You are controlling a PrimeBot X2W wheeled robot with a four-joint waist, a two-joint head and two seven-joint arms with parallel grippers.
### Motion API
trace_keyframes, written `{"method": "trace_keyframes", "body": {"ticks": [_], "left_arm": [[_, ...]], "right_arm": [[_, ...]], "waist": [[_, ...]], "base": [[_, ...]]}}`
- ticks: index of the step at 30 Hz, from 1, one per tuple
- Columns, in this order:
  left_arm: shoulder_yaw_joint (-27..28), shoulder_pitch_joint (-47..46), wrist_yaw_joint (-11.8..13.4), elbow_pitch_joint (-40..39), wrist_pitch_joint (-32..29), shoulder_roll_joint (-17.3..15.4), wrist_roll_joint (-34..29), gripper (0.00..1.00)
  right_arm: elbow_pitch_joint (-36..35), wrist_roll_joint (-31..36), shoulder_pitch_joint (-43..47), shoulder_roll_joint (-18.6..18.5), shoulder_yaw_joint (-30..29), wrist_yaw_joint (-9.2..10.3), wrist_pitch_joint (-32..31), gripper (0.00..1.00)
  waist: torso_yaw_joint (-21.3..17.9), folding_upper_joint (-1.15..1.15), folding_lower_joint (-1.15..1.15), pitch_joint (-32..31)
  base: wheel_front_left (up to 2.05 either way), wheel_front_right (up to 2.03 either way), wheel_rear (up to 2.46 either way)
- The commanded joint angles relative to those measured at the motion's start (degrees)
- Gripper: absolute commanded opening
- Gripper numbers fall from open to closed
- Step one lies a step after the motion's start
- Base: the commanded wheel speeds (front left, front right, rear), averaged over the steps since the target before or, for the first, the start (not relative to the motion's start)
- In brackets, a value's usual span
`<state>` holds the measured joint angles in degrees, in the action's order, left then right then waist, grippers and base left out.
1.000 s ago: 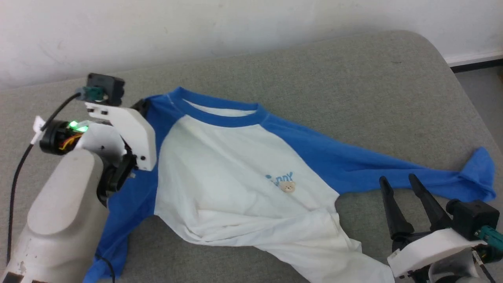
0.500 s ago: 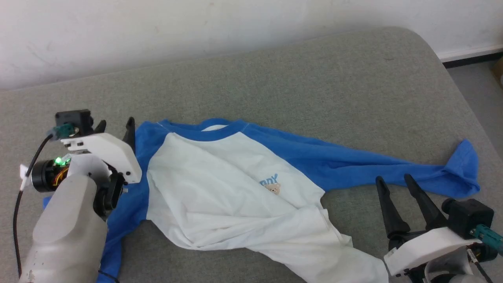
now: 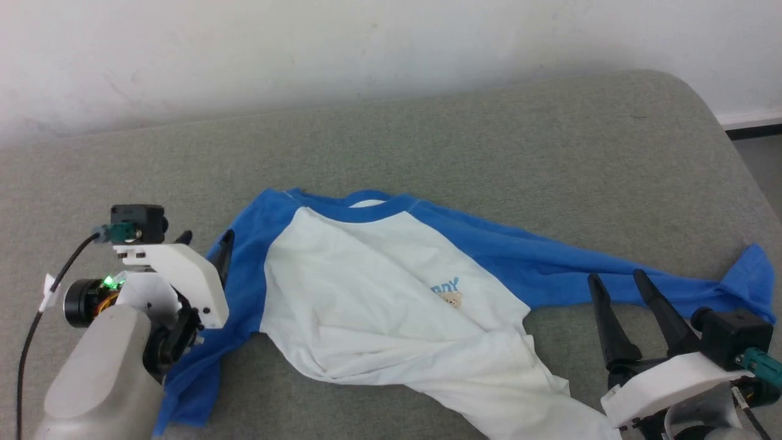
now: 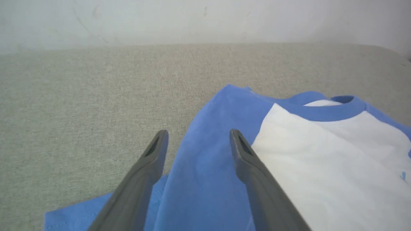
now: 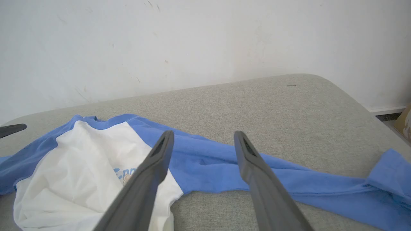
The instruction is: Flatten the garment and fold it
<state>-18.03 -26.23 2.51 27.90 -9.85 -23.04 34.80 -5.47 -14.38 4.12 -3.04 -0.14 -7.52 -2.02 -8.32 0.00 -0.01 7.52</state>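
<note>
Soft, thin shirt [image 3: 366, 287] looks light and floppy; pinch its blue shoulders, mid-frame. Left pincer [image 3: 205, 237] and right pincer [image 3: 617, 278] gape, empty.

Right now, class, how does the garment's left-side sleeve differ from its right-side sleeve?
The left-side sleeve bends back toward the robot; the right-side sleeve stretches out long sideways. The left-side sleeve is partly hidden by the left arm; the right-side sleeve lies almost wholly in view, its cuff crumpled. Both are blue and rest on the grey pad.
</note>
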Motion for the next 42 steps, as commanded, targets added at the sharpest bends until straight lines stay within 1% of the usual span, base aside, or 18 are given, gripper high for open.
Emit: {"method": "trace_keyframes", "body": {"ticks": [1,3,5,11,14,17,18,19,22,24,27,29,32,33,35,36,39,42], "left_arm": [[-0.85,-0.67,-0.99,-0.73,-2.94,-1.04,0.27,1.00],[-1.93,-2.00,-2.07,-0.79,-7.78,-2.10,0.73,1.00],[-2.41,-3.73,-2.56,0.14,-11.82,-2.56,1.50,1.00],[-4.08,-8.49,-3.61,5.16,-19.77,-2.99,2.28,1.00],[-5.73,-9.17,-4.45,8.18,-24.63,-3.58,2.27,1.00],[-7.46,-9.00,-4.78,10.46,-28.52,-3.35,2.12,1.00],[-7.78,-8.70,-4.98,11.08,-29.80,-2.91,2.60,0.59],[-8.64,-8.02,-5.39,12.00,-32.08,-2.45,3.04,0.00],[-9.18,-7.35,-5.59,12.13,-33.32,-2.42,3.32,0.00],[-9.04,-7.18,-5.40,11.39,-32.07,-2.77,3.08,0.00],[-7.41,-7.39,-3.58,9.48,-26.43,-3.30,2.36,0.00],[-6.25,-7.40,-2.00,8.17,-23.20,-3.06,2.23,0.00],[-5.04,-7.40,-1.03,5.79,-19.94,-3.12,2.27,0.00],[-4.96,-7.43,-0.79,4.88,-19.11,-3.24,2.00,0.00],[-4.52,-7.52,-0.30,2.79,-17.65,-2.96,2.02,0.00],[-4.52,-7.52,-0.30,2.79,-17.65,-2.96,2.02,0.00],[-4.17,-7.74,0.40,-0.43,-16.25,-2.11,2.19,0.00],[-4.29,-8.22,0.59,-3.46,-15.49,-1.42,2.17,0.00]], "right_arm": [[-0.43,0.23,0.06,0.13,0.22,0.03,-0.13,1.00],[-0.66,0.10,-0.43,0.03,0.64,0.03,-0.12,1.00],[-0.70,-0.07,-0.92,-0.14,0.99,0.03,-0.03,1.00],[0.24,-0.86,-2.63,-0.31,1.67,0.03,0.70,1.00],[1.13,-1.16,-3.09,-0.29,1.64,0.03,1.16,1.00],[1.96,-1.28,-3.34,-0.27,1.33,0.03,1.56,1.00],[2.16,-1.31,-3.41,-0.27,1.24,0.03,1.67,1.00],[2.50,-1.33,-3.51,-0.25,1.12,0.03,1.83,1.00],[2.70,-1.25,-3.84,-0.34,0.64,0.03,1.88,1.00],[2.72,-1.28,-4.27,-0.65,0.41,0.03,1.77,1.00],[3.37,-1.98,-5.97,-1.67,0.19,0.03,1.11,1.00],[4.99,-5.08,-8.18,-2.06,-0.06,0.03,0.28,1.00],[8.57,-8.58,-12.91,-4.88,0.94,0.03,-1.87,1.00],[10.05,-9.08,-14.97,-6.33,1.44,0.03,-2.55,1.00],[13.48,-12.04,-19.49,-7.88,2.95,0.03,-3.99,1.00],[13.48,-12.04,-19.49,-7.88,2.95,0.03,-3.99,1.00],[19.37,-15.70,-26.00,-10.90,7.70,0.03,-7.68,1.00],[24.99,-19.45,-32.35,-14.18,14.52,0.03,-13.21,1.00]], "waist": [[0.23,0.00,0.01,0.92],[0.02,0.00,0.01,2.11],[-0.26,0.00,0.01,3.41],[-2.20,0.00,0.01,6.78],[-3.13,0.00,0.01,7.55],[-3.51,0.00,0.01,7.83],[-3.57,0.00,0.01,7.88],[-3.68,0.00,0.01,7.78],[-3.55,0.00,0.01,7.48],[-3.26,0.00,0.01,7.28],[-2.73,0.00,0.01,7.03],[-2.19,0.00,0.01,6.87],[-1.29,0.00,0.01,7.12],[-0.89,0.00,0.01,7.30],[-0.02,0.00,0.01,7.86],[-0.02,0.00,0.01,7.86],[1.76,0.00,0.01,8.83],[3.57,0.00,0.01,9.96]], "base": [[0.00,0.00,0.00],[0.00,0.00,0.00],[0.00,0.00,0.00],[0.00,0.00,0.00],[0.00,0.00,0.00],[0.00,0.00,0.00],[0.00,0.00,0.00],[0.00,0.00,0.00],[0.00,0.00,0.00],[0.00,0.00,0.00],[0.00,0.00,0.00],[0.00,0.00,0.00],[0.00,0.00,0.00],[0.00,0.00,0.00],[0.00,0.00,0.00],[0.00,0.00,0.00],[0.00,0.00,0.00],[0.00,0.00,0.00]]}}
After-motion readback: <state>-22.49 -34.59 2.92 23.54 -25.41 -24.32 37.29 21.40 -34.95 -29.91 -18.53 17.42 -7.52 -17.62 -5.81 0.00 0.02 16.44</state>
